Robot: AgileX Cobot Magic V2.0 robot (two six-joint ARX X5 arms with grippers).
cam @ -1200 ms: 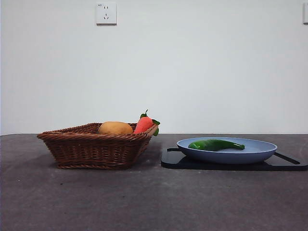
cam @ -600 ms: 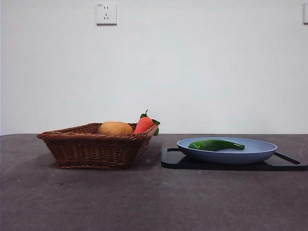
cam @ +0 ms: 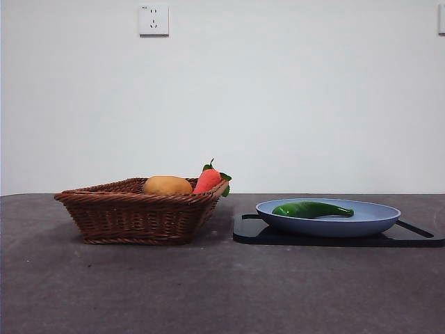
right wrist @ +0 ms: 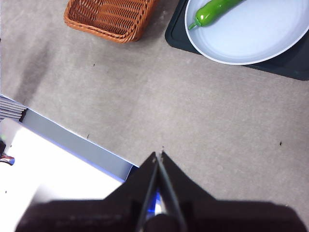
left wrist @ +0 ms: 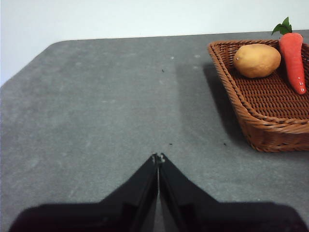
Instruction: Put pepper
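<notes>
The long glossy green pepper point(cam: 311, 209) lies on the blue plate point(cam: 375, 221), which rests on a black tray at the right. The right wrist view shows the pepper point(right wrist: 215, 10) near the plate's point(right wrist: 251, 36) rim. My right gripper point(right wrist: 159, 154) is shut and empty, high over bare table near its front edge, well away from the plate. Over bare table to the left of the wicker basket point(left wrist: 270, 121), my left gripper point(left wrist: 158, 157) is shut with nothing in it. Neither arm shows in the front view.
The brown wicker basket point(cam: 135, 212) at the left holds a yellow-brown potato point(cam: 167, 185) and a red-orange carrot point(cam: 208, 179) with green leaves. The black tray point(cam: 292, 236) sits right of it. The table's front edge point(right wrist: 77, 145) appears in the right wrist view.
</notes>
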